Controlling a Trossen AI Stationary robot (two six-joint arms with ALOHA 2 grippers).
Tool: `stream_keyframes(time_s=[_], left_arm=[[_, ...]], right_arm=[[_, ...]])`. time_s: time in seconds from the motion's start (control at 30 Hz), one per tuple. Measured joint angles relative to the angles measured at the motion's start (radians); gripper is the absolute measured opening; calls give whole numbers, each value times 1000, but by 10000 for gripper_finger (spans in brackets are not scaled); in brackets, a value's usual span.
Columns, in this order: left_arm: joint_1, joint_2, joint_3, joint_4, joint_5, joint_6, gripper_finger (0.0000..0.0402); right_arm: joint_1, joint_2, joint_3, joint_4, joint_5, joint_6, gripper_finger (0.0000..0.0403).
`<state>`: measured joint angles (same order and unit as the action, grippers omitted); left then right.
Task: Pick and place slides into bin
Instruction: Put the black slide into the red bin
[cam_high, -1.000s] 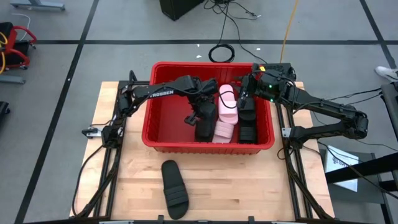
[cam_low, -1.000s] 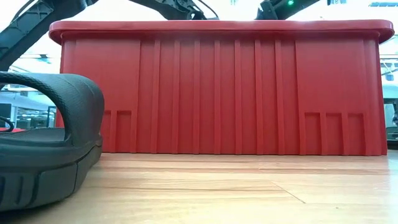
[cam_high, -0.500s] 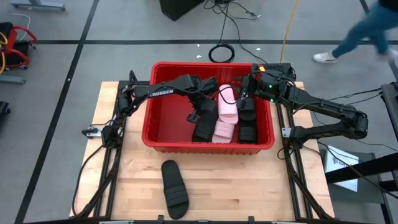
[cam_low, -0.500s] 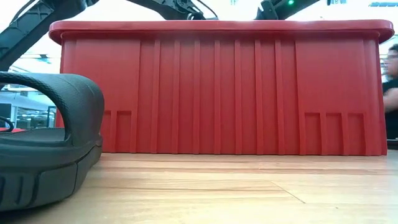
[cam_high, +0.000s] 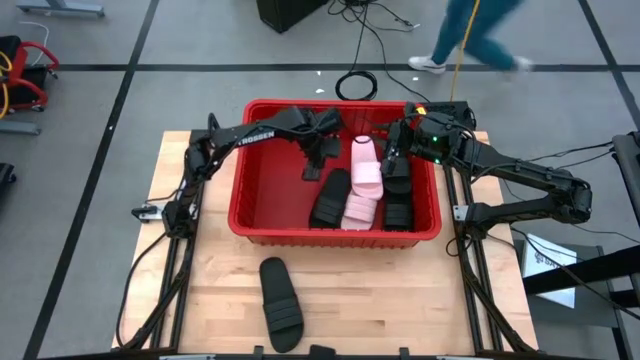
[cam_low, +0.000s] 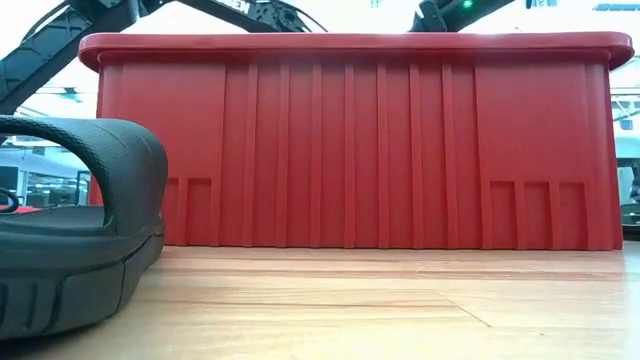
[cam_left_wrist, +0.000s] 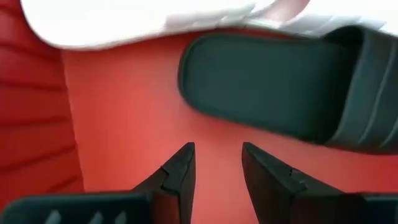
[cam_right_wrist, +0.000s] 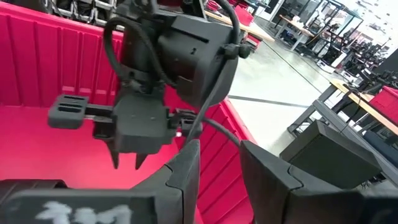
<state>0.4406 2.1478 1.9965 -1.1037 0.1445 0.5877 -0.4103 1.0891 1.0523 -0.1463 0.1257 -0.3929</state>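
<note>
The red bin (cam_high: 238, 170) stands at the table's far middle. On its floor lie a black slide (cam_high: 330, 198), a pale pink slide (cam_high: 362, 185) and more black slides (cam_high: 399, 200), side by side. My left gripper (cam_high: 318, 163) hovers open over the bin's far part, above the black slide (cam_left_wrist: 280, 87) and apart from it. My right gripper (cam_high: 392, 158) hangs open over the bin's far right corner with nothing between its fingers. Another black slide (cam_high: 281, 304) rests sole down on the table near the front edge.
Bare wood lies left and right of the loose slide (cam_low: 70, 240), which stands close before the bin's near wall (cam_low: 350, 140). A person (cam_high: 470, 35) walks on the floor beyond the table, where a coiled cable (cam_high: 355, 85) lies.
My left gripper has let go of the black slide and moved toward the bin's far wall, rolling as it went. The slide has dropped flat on the bin floor beside the pink one. A person has crossed the floor behind from right to left.
</note>
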Motion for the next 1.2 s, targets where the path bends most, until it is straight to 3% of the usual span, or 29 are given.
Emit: stream_keyframes(time_s=[0.3,0.73,1.2], left_arm=[[40,-97,0,-46,-101,-19,127],[46,-346,1,-121,-67,-105,127],[-135,-466,0,-283,-4,-263,127]], right_arm=[[12,0,0,0,0,28,105],[123,0,-33,6,0,133,105],[304,-2,-170,180,0,144,105]])
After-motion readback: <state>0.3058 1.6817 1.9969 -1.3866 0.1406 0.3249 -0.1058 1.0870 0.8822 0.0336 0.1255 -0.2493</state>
